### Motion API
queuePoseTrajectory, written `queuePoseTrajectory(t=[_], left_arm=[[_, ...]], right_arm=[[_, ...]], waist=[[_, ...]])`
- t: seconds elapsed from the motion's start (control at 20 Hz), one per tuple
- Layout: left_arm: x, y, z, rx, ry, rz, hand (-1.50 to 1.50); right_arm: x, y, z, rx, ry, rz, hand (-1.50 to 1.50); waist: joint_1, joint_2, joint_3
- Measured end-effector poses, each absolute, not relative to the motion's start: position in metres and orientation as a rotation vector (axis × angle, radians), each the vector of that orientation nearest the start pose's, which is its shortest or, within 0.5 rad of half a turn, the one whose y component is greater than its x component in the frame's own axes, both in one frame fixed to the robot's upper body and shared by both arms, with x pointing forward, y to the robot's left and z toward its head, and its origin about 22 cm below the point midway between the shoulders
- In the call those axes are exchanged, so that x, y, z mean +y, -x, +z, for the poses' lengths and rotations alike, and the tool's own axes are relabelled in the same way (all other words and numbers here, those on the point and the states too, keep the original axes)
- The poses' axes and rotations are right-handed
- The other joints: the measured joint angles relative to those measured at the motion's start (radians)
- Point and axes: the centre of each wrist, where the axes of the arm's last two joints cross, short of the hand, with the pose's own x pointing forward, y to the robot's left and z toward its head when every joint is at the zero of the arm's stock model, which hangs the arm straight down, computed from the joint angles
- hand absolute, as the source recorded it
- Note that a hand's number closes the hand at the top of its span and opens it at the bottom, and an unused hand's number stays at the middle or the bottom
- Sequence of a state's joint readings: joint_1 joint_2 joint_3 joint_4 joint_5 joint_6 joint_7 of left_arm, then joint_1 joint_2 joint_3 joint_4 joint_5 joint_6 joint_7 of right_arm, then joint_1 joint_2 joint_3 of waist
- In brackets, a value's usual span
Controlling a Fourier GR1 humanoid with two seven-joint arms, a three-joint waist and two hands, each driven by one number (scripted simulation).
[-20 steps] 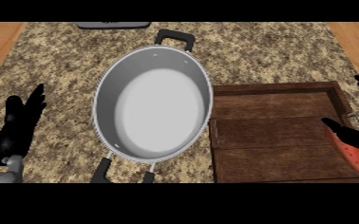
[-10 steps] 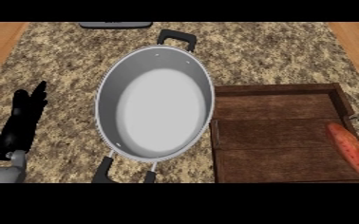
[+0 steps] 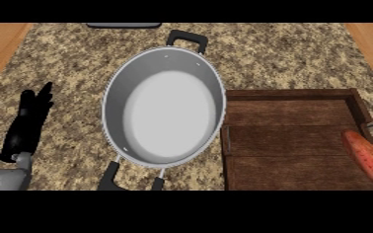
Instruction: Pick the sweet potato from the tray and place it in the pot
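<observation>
The sweet potato is seen lying on the tray, right of the pot, so nothing is done yet. The left robot hand is rested released, left of the pot; no right robot hand is shown.

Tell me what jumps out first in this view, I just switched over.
The large round steel pot with black handles dominates the middle of the speckled granite counter, and nothing lies in it. To its right sits a dark wooden tray, with the orange sweet potato at its far right edge, partly cut off by the frame. The black left hand rests open at the left edge, fingers up; the right hand is not in view.
</observation>
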State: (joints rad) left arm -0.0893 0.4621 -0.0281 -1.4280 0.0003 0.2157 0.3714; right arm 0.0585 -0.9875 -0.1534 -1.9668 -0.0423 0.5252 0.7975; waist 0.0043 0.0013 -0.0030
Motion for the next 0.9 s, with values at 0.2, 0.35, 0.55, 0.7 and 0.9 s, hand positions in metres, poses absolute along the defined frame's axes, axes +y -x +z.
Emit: queuePoseTrajectory(t=[0.2, 0.35, 0.55, 0.7, 0.9], left_arm=[[0.331, -0.264, 0.029, -1.161, -0.527, -0.106, 0.0], [0.331, -0.266, 0.032, -1.164, -0.524, -0.105, 0.0], [0.333, -0.26, 0.028, -1.159, -0.52, -0.108, 0.0], [0.337, -0.258, 0.027, -1.157, -0.515, -0.106, 0.0], [0.333, -0.261, 0.03, -1.157, -0.521, -0.11, 0.0]], right_arm=[[-0.355, -0.222, 0.215, -0.745, 0.725, 0.943, -1.5], [-0.356, -0.225, 0.209, -0.707, 0.717, 0.945, -1.5], [-0.361, -0.224, 0.197, -0.662, 0.717, 0.934, -1.5], [-0.363, -0.228, 0.188, -0.64, 0.714, 0.931, -1.5], [-0.368, -0.234, 0.175, -0.603, 0.713, 0.934, -1.5]], waist=[[0.002, 0.0, 0.001], [0.0, -0.001, 0.002], [-0.002, -0.001, 0.003], [-0.002, -0.001, 0.003], [-0.002, -0.001, 0.003]])
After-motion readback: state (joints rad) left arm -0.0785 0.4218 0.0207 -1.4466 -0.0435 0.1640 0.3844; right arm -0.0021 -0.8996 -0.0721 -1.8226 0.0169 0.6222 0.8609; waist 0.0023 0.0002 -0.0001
